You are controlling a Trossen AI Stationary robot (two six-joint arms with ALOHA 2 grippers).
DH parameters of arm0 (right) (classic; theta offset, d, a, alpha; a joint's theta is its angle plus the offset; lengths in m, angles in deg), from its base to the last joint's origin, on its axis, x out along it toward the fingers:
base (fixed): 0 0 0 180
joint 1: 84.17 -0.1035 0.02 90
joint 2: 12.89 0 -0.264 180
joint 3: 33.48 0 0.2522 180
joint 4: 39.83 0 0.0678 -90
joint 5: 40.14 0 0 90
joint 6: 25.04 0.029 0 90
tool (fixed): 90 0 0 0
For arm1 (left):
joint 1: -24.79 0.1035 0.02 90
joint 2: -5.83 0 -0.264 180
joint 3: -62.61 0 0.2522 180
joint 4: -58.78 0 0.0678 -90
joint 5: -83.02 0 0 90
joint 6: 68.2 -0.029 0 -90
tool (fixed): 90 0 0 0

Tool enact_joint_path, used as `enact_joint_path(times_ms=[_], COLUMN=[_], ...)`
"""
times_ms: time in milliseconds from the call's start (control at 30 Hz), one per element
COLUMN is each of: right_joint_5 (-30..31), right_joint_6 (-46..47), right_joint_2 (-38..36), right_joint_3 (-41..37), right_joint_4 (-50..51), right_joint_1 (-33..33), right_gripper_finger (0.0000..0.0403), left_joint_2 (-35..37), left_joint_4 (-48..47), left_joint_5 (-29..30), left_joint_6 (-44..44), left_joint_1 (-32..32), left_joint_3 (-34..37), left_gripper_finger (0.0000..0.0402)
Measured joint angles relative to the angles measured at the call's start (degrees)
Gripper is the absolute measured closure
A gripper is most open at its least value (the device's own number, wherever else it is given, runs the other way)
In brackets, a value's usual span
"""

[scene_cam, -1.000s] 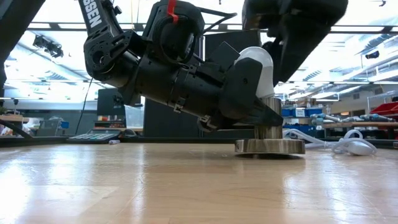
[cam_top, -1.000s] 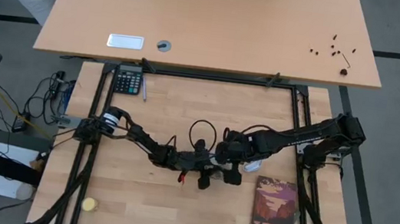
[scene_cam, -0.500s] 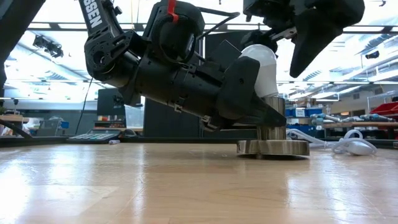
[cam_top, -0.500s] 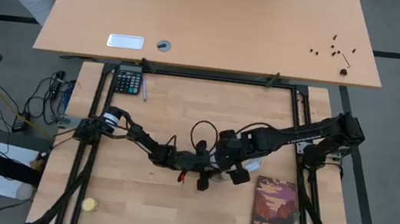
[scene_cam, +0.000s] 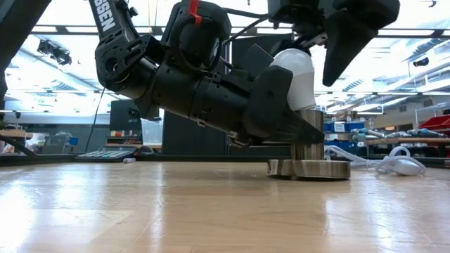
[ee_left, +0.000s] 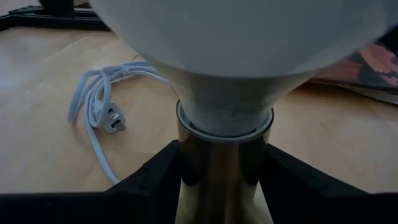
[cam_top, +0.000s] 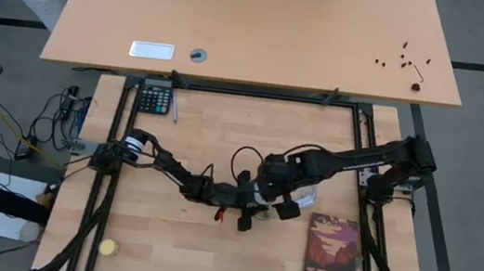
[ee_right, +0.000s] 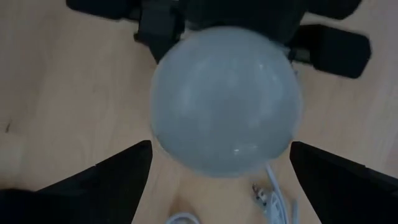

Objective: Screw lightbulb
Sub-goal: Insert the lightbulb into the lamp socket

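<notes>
Fingers of the left gripper (ee_left: 224, 180) stood on either side of the brass socket stem (scene_cam: 307, 133), pressed to it just below the lightbulb (scene_cam: 296, 74), most likely to stop the fitting from turning while the bulb was screwed in. The right gripper (ee_right: 217, 168) hung directly above with its fingers spread wide on either side of the bulb's dome and touching nothing, a stance that reads as lining up for a grasp-and-twist. The lightbulb stood upright in the stem, which rose from the round socket base (scene_cam: 308, 169) resting flat on the table (scene_cam: 176, 211). The left wrist view alone showed the seam where the bulb's white neck met the stem, with no screw thread exposed, and the coiled white cord (ee_left: 102, 106) lying beside the fitting. The right wrist view alone showed the clear gap between each finger and the glass. The low view confirmed the base sat flat and the bulb upright, and it showed a left finger against the stem. The high view placed the whole cluster mid-table, with a calculator (cam_top: 154, 98) at the far left corner, a book (cam_top: 332, 257) near the right arm, and a yellow ball (cam_top: 107, 248) well apart at the near left.
</notes>
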Motion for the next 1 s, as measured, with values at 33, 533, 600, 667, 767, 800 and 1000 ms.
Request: enact_joint_path(times_ms=[33,533,600,667,767,800,1000], right_joint_5=[0.0,0.0,0.2,0.5,0.6,0.7,1.3], right_joint_6=[-0.3,-1.5,-1.4,-1.3,-1.3,-1.3,-2.3], right_joint_2=[1.2,7.4,8.1,8.7,9.6,10.0,13.0], right_joint_3=[1.4,10.5,10.4,10.5,11.6,12.1,13.5], right_joint_4=[1.3,6.8,6.8,6.2,6.2,6.1,7.1], right_joint_1=[0.0,-1.8,-1.8,-1.8,-1.8,-1.7,-1.5], right_gripper_finger=[0.0013,0.0014,0.0014,0.0014,0.0014,0.0014,0.0014], left_joint_2=[0.0,0.0,0.0,0.0,0.0,0.0,0.0], left_joint_4=[0.0,0.0,0.1,0.0,0.0,0.0,0.0], left_joint_5=[0.0,0.1,0.0,0.1,0.1,0.1,0.1], left_joint_6=[0.0,1.2,1.2,1.2,1.2,1.2,1.2], left_joint_1=[0.0,0.0,0.0,0.0,0.0,0.0,0.0], left_joint_3=[0.0,0.0,0.0,0.0,0.0,0.0,0.0], left_gripper_finger=[0.0213,0.0213,0.0213,0.0213,0.0213,0.0213,0.0213])
